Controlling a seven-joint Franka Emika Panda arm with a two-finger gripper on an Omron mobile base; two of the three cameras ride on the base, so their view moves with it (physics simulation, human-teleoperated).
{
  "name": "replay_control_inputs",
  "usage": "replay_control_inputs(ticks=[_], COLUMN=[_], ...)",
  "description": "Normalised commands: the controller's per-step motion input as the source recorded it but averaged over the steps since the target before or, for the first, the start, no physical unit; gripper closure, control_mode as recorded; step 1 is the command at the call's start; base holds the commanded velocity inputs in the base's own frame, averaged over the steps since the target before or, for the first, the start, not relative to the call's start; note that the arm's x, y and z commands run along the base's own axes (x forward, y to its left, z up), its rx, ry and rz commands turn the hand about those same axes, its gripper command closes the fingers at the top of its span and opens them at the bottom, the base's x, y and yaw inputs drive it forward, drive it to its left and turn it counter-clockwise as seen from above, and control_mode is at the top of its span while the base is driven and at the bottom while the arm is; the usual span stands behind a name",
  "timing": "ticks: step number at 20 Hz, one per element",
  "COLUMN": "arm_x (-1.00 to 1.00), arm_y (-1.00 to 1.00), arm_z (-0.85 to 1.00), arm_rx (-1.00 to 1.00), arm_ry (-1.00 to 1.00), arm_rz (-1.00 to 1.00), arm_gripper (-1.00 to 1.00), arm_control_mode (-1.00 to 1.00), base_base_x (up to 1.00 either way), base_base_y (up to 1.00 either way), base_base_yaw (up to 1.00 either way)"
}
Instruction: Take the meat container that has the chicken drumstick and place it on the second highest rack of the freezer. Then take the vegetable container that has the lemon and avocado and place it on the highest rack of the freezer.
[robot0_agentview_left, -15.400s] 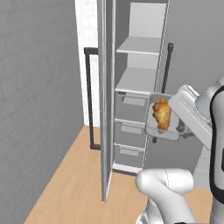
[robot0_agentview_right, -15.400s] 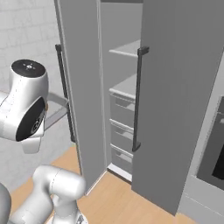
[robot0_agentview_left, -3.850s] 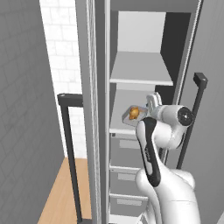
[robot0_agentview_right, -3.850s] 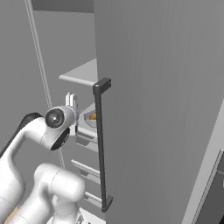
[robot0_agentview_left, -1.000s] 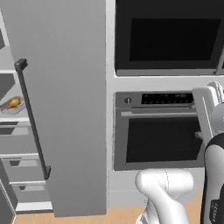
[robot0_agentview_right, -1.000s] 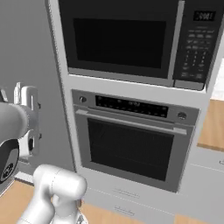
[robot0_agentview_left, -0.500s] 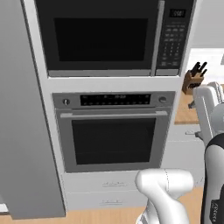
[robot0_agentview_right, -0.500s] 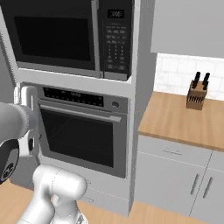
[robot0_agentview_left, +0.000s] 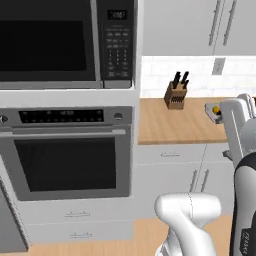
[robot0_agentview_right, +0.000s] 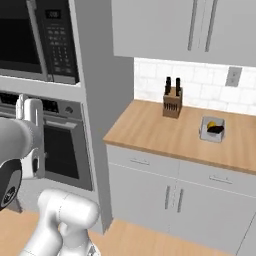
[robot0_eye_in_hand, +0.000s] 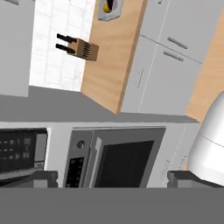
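end effector (robot0_eye_in_hand: 112, 177): fingers wide apart, nothing between them; dark tips low in hand view, aimed at the oven front, well apart from the worktop items.
arm: white, rises at right edge of left base view, at left edge of right base view, in front of the oven column.
oven (robot0_agentview_left: 70, 155): built-in, dark glass door, bar handle across top, knob at right of its panel; directly ahead of the hand cam.
microwave (robot0_agentview_left: 65, 42): above oven, keypad on right side.
worktop (robot0_agentview_right: 175, 135): wood-coloured, right of the oven column, grey base cabs w/ slim handles under it.
veg container (robot0_agentview_right: 212, 129): small grey tray on worktop, toward the back, right of knife block, apart from it.
lemon (robot0_agentview_right: 211, 125): yellow, inside veg container, far side.
avocado (robot0_agentview_right: 216, 130): dark, inside same container, just beside lemon, nearer side.
knife block (robot0_agentview_right: 172, 104): wood, dark handles sticking up, near the tiled wall (robot0_agentview_right: 150, 80).
wall cabs (robot0_agentview_right: 200, 30): grey, above worktop, doors closed.
floor (robot0_agentview_right: 135, 240): light wood.
chicken/freezer: can't tell.
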Motion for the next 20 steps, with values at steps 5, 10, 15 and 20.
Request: replay_control_inputs(ticks=[5,10,15,20], arm_x=[0.0,0.0,0.0,0.0], arm_y=[0.0,0.0,0.0,0.0], arm_z=[0.0,0.0,0.0,0.0], arm_rx=[0.0,0.0,0.0,0.0], arm_ry=[0.0,0.0,0.0,0.0], arm_rz=[0.0,0.0,0.0,0.0], arm_gripper=[-1.0,-1.0,-1.0,-1.0], arm_control_mode=[1.0,1.0,1.0,1.0], base_base_x=[0.27,0.47,0.58,0.44], base_base_y=[-1.0,-0.92,-0.82,-0.78], base_base_yaw=[0.0,0.0,0.0,0.02])
